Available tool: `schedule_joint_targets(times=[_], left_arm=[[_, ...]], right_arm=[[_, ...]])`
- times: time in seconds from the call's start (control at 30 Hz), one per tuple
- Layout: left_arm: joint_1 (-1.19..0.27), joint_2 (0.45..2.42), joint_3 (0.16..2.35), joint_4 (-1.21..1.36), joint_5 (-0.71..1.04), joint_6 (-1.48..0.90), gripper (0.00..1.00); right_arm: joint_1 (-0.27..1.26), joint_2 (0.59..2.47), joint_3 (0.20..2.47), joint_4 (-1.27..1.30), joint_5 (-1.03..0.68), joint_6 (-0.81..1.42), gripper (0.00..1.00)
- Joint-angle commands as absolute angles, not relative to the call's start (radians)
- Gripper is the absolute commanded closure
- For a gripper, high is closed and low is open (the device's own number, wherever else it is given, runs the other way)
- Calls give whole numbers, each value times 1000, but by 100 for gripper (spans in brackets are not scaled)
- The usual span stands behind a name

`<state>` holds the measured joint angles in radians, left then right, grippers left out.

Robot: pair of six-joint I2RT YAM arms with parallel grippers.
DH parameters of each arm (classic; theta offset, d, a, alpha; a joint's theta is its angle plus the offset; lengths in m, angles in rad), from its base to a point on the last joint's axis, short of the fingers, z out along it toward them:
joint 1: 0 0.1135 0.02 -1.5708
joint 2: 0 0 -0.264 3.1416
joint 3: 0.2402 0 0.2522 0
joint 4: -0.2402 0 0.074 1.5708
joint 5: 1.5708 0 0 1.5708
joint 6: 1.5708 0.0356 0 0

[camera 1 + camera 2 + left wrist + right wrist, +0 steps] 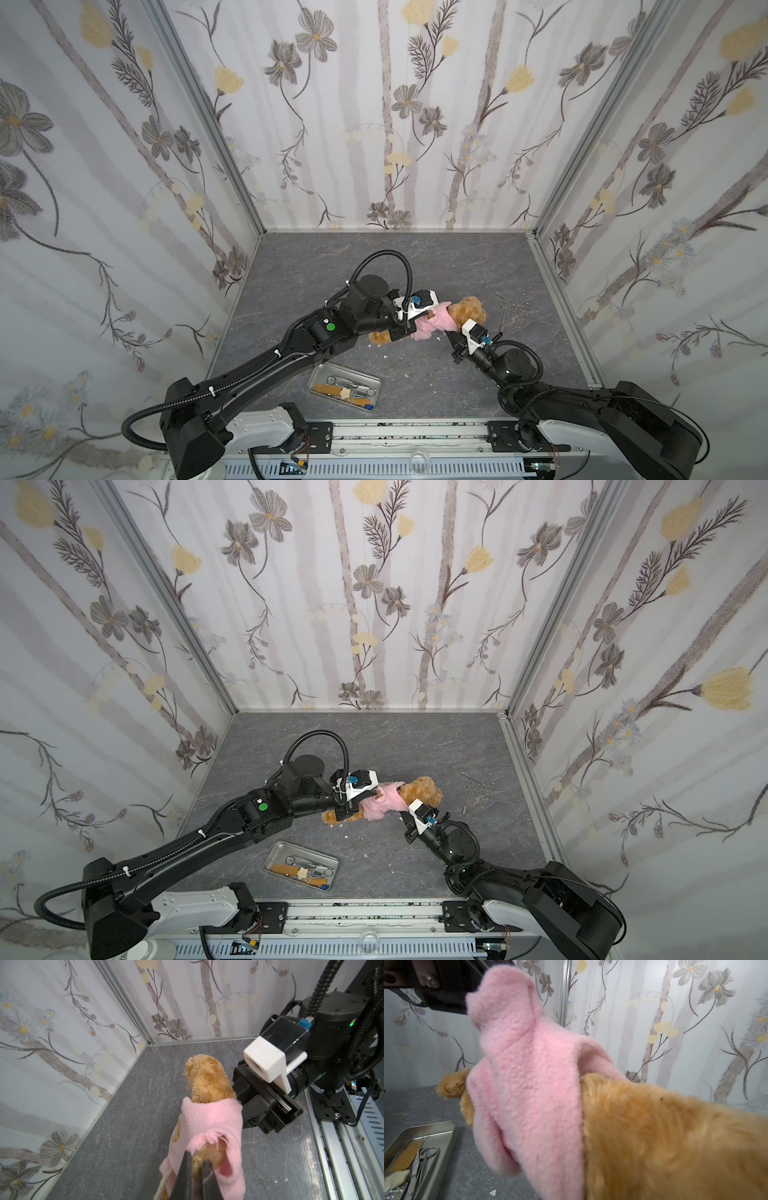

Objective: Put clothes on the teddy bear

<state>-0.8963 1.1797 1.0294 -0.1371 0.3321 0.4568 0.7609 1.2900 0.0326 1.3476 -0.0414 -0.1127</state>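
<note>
Now | tray point(351, 371): metal instruments point(349, 383) | left tool point(196, 1159): clamped on pink shirt point(207, 1080) | right tool point(255, 1105): unclear

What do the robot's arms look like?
The left arm and right arm are chunky and black, with ribbed black hoses looping over them. The left has a round green dot. Each wrist carries a white camera block with a blue plug. The left gripper has dark flat fingers.

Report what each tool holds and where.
Left tool: shut on the pink shirt, at a sleeve edge. Right tool: against the teddy bear; hold unclear.
</note>
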Motion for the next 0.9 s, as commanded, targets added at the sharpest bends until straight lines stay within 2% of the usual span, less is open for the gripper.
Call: schedule_joint_targets(times=[0.0,0.33,0.5,0.63,0.73,0.87], left_arm=[[-892,1149,1019,13,400,337,100],[-866,1084,919,113,524,194,100],[-877,1081,873,76,495,293,99],[-893,1088,873,-20,366,454,65],[-901,1077,880,-44,262,536,56],[-913,1066,911,-65,173,607,55]], right_arm=[[759,1327,24,1373,69,-88,100],[756,1369,64,1374,67,-38,100],[755,1357,83,1321,34,-51,100],[753,1317,80,1277,-21,-101,100],[753,1282,89,1203,-34,-146,100],[753,1250,94,1142,-34,-193,100]])
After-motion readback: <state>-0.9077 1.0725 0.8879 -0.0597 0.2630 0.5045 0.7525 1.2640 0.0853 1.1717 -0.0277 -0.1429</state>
